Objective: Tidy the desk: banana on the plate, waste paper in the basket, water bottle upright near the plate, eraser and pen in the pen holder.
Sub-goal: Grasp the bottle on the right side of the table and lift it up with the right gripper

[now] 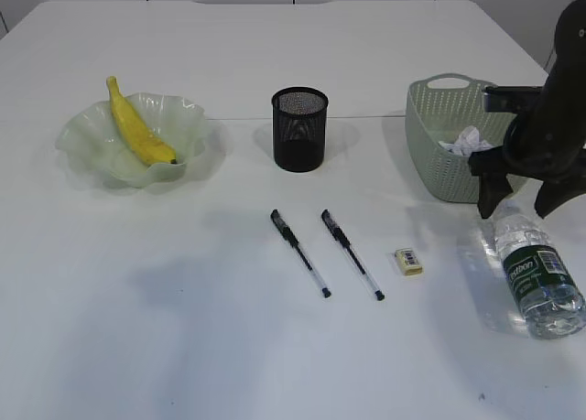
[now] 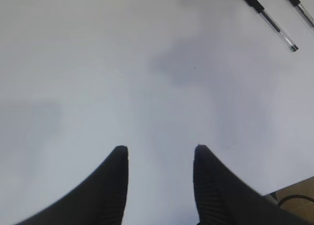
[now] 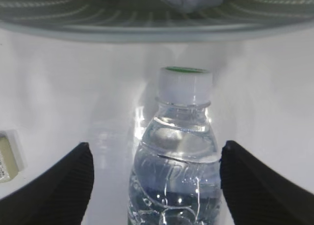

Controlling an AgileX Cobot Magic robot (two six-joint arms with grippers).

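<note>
Clear plastic water bottle (image 1: pixel 537 274) lay flat on the counter (image 1: pixel 183 328), under my right hand (image 3: pixel 156 171), whose fingers stood wide apart around it, untouching. Its green label I could not read.

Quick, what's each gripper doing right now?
Left gripper: open, holding nothing.
Right gripper: open around the lying bottle, not gripping it.

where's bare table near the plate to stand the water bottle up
Bare table lies between the plate and the pen holder, and across the front left, below the plate and left of the two pens. The right is crowded: basket, eraser, lying water bottle and right gripper.
</note>
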